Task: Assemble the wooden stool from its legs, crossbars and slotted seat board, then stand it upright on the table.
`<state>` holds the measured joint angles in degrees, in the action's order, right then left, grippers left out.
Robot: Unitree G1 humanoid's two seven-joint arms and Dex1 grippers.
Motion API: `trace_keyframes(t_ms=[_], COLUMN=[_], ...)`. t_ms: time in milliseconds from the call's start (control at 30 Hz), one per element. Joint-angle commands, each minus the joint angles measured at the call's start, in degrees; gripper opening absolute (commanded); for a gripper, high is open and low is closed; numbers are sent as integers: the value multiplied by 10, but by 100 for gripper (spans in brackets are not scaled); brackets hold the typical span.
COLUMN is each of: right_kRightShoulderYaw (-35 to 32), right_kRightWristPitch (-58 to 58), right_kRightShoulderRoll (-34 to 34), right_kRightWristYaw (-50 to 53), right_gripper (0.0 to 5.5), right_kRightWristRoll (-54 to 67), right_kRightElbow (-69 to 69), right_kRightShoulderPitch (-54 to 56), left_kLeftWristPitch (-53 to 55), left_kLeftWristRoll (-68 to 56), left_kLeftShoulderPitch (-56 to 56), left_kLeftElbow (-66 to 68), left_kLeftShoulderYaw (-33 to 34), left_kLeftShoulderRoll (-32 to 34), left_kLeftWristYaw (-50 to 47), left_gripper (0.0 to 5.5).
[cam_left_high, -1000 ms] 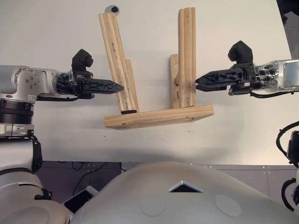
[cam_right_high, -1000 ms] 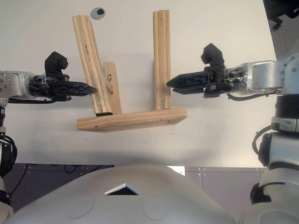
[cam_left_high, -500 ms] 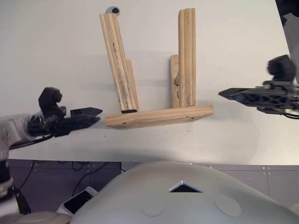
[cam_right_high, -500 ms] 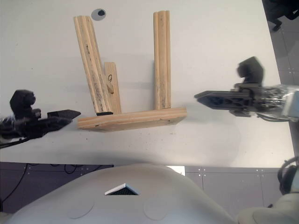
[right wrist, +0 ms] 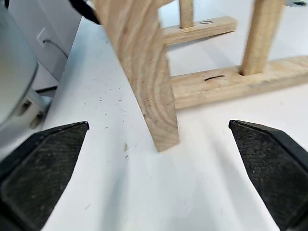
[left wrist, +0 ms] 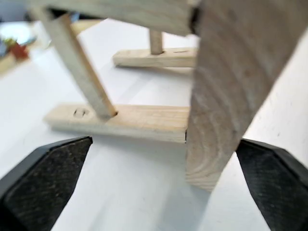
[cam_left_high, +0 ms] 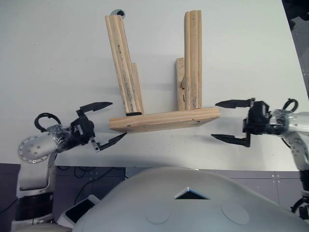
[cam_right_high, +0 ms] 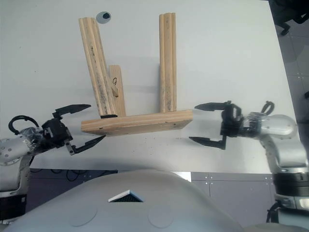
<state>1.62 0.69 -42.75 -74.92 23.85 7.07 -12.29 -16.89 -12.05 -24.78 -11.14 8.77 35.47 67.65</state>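
Wooden and pale, the stool [cam_left_high: 161, 96] lies on its side on the white table [cam_left_high: 48, 48] when you look through the head camera. Its seat board [cam_left_high: 164, 120] stands on its long edge on the side near the robot, and its legs [cam_left_high: 192, 58] point away across the table. A small round disc [cam_left_high: 116, 10] sits just past the tip of the left leg. Your left gripper [cam_left_high: 118, 119] is moving in at the left end of the seat board with its two fingers spread wide, one on each side of that end, and it holds nothing. Your right gripper [cam_left_high: 214, 120] is moving just off the right end of the board, wide open too, with nothing in it. In the left wrist view, you see two black fingers [left wrist: 43, 178] low down and far apart, with the end of the board standing between them, closer to one finger than the other. You cannot tell if that finger touches the wood. Behind the board, a leg lies flat on the table with a thin crossbar [left wrist: 82, 72] stuck in it. In the right wrist view, the other pair of fingers [right wrist: 43, 163] is spread wide as well, and the other end of the board stands between them with bare table on both sides.
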Motion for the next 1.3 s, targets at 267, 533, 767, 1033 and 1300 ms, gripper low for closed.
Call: trace_keyframes(t_ms=[267,533,767,1033,1300], right_kRightShoulderYaw=[68,73,73,72,40], right_kRightWristPitch=[-118,-122,-111,-107,-14], right_kRightShoulderRoll=[57,55,54,53,46], right_kRightWristYaw=[-5,-14,-19,-24,-1], right_gripper=[390,260,151,142,141], right_kRightWristRoll=[-62,-61,-54,-52,8], right_kRightElbow=[-101,-111,-98,-89,-26], right_kRightShoulderPitch=[92,102,101,99,96], left_kLeftWristPitch=[-82,-103,-106,-108,17], left_kLeftWristRoll=[-3,-2,-10,-13,-99], left_kLeftShoulderPitch=[94,91,80,82,66], left_kLeftElbow=[108,122,115,113,5], left_kLeftShoulderYaw=[-59,-81,-94,-103,-89], left_kLeftShoulderRoll=[36,48,62,68,87], left_kLeftWristYaw=[22,20,20,15,-6], left_gripper=[433,316,212,156,151])
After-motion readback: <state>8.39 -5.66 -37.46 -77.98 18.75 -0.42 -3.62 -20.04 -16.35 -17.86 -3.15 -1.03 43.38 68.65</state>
